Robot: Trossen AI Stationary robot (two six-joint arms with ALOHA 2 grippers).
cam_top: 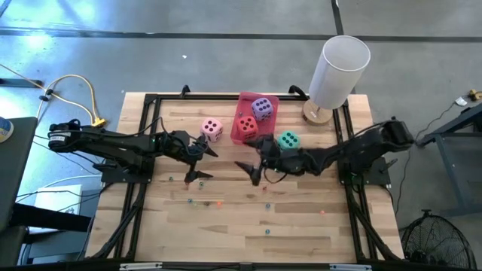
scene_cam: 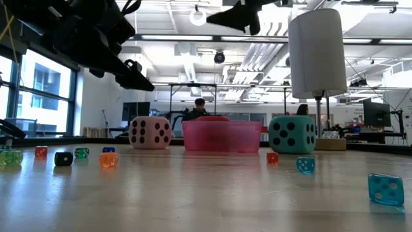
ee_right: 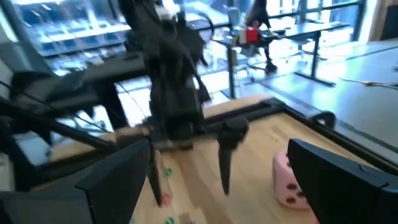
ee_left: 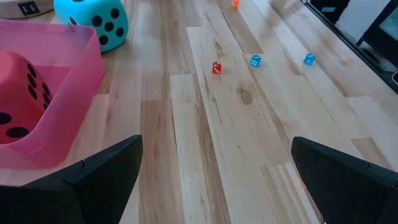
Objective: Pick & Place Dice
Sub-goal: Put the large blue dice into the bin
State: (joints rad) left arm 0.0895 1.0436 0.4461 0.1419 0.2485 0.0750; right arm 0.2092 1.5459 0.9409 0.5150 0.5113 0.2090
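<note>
The pink die [cam_top: 212,129] rests on the table left of the pink tray [cam_top: 257,98]. The red die [cam_top: 246,126] and the purple die [cam_top: 262,108] sit in that tray. The teal die [cam_top: 288,140] rests on the table right of the tray, beside my right arm. My left gripper [cam_top: 205,164] is open and empty, raised above the table just near of the pink die. My right gripper [cam_top: 248,159] is open and empty, raised near of the tray and facing the left gripper. The left wrist view shows the tray [ee_left: 74,81], the red die [ee_left: 25,93] and the teal die [ee_left: 93,18].
A white cylinder lamp [cam_top: 339,71] stands on a round wooden base at the table's far right corner. Several tiny coloured dice [scene_cam: 108,159] lie scattered over the middle and near part of the table. A black frame runs along the table's edges. A person sits in the room behind [scene_cam: 199,109].
</note>
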